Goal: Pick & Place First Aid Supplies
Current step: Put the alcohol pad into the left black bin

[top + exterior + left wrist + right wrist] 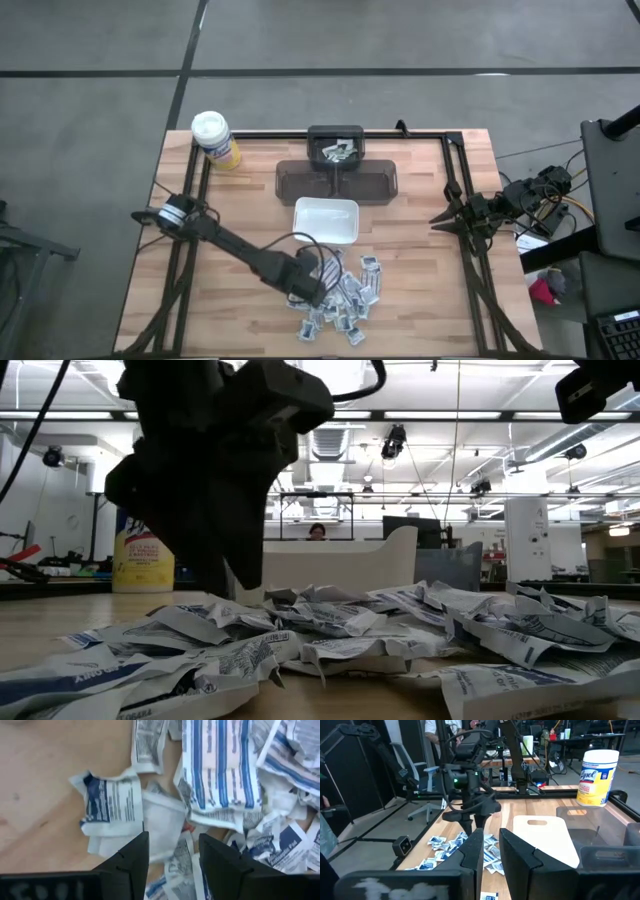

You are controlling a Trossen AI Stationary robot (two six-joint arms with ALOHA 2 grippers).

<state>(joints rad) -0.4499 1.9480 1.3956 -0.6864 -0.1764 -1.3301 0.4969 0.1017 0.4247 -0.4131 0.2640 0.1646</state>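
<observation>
**Left gripper poised over the packet pile, right arm parked at the table edge**

The first aid packets (342,300) are seen scattered in a loose heap on the near part of the wooden table (420,290), just to the near side of the white dish (326,220). A few more packets (339,152) are seen in the small dark bin (336,146) at the far edge, behind the dark tray (337,182). The yellow canister (215,139) with its white lid is stood at the far left corner.

The left gripper (312,294) is lowered onto the left side of the heap. In the left wrist view its fingers (131,860) are held apart, with crumpled white and blue-printed packets (165,827) lying in the gap and just beyond; nothing is clamped between them. In the low view the left gripper (228,575) is seen reaching down to the table just behind the nearest packets (330,625), with the dish wall (340,565) beyond it.

The right gripper (442,221) is kept at the right edge of the table, well apart from the heap and pointed toward the centre. In the right wrist view its fingers (517,852) are seen with a narrow gap between them and nothing held. The pile (455,847) and the left arm (470,805) are seen farther off in that view.
</observation>
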